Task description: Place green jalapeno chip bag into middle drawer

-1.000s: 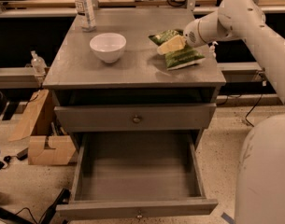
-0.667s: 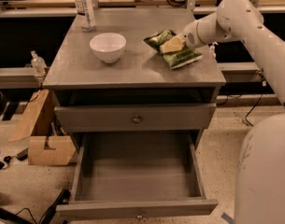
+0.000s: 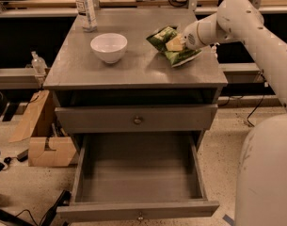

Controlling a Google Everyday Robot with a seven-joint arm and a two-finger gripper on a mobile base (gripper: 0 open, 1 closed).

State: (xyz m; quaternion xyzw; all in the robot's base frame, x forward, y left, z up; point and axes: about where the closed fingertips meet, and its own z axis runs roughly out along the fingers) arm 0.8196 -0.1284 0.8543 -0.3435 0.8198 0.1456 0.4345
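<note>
The green jalapeno chip bag (image 3: 167, 37) lies wrinkled at the back right of the grey cabinet top (image 3: 133, 69). My gripper (image 3: 177, 44) reaches in from the right on the white arm (image 3: 237, 18) and sits on the bag's middle, shut on it, with the bag at or just above the top. The middle drawer (image 3: 138, 173) is pulled out below, showing a bare grey floor, low side walls and a small knob (image 3: 140, 216) on its front.
A white bowl (image 3: 108, 46) stands left of the bag and a clear bottle (image 3: 85, 8) at the back left corner. A shut knobbed drawer front (image 3: 137, 120) is above the open drawer. Cardboard boxes (image 3: 44, 149) lie on the floor at the left. The robot's white body (image 3: 267, 173) fills the lower right.
The bag and my gripper have shifted slightly back on the cabinet top. The drawers, the bowl and the bottle have not moved.
</note>
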